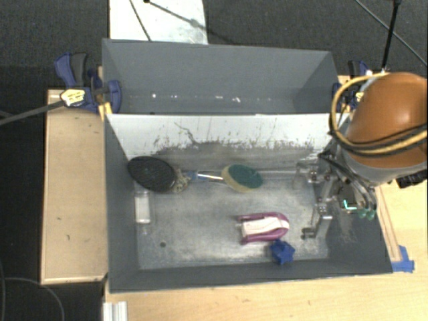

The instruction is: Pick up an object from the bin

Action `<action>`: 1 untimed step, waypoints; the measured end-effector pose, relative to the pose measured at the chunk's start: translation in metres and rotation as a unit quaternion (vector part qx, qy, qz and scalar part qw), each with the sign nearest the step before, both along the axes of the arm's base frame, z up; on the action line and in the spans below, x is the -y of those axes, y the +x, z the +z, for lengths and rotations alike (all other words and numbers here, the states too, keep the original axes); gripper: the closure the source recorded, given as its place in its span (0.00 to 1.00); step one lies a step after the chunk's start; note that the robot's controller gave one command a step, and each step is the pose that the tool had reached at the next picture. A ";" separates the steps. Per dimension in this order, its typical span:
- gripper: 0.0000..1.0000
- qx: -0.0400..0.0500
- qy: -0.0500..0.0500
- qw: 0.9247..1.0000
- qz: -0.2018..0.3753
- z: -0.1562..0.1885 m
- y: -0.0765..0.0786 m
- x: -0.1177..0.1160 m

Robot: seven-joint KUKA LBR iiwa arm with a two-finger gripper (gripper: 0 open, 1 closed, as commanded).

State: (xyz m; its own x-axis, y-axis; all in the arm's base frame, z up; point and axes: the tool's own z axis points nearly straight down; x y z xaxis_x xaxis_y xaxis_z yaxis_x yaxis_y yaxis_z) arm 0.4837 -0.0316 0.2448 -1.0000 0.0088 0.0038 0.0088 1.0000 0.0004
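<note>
- Gripper point(313, 227) low at right side of bin point(200, 229), where the arm enters; can't tell if apart or together.
- Closest: purple-white packet point(265, 227), blue block point(281, 252), lower centre.

Arm point(382, 160) reaches in over the right edge of the bin point(221, 79). Wrist w/ orange dome cover point(389, 109) sits above the right wall, approx mid-edge, black + yellow cables point(342, 112) looped round it. Below it the metal pincer point(315, 221) hangs down inside, just beside the right wall, nearer the front-right corner, low over the floor.
</note>
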 end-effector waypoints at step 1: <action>0.00 0.011 0.000 0.996 0.092 -0.173 0.007 -0.018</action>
State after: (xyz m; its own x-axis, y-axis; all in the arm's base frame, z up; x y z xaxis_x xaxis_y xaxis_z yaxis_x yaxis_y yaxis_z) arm 0.4910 -0.0138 0.0716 -0.9846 -0.1736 -0.0184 -0.1736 0.9848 -0.0017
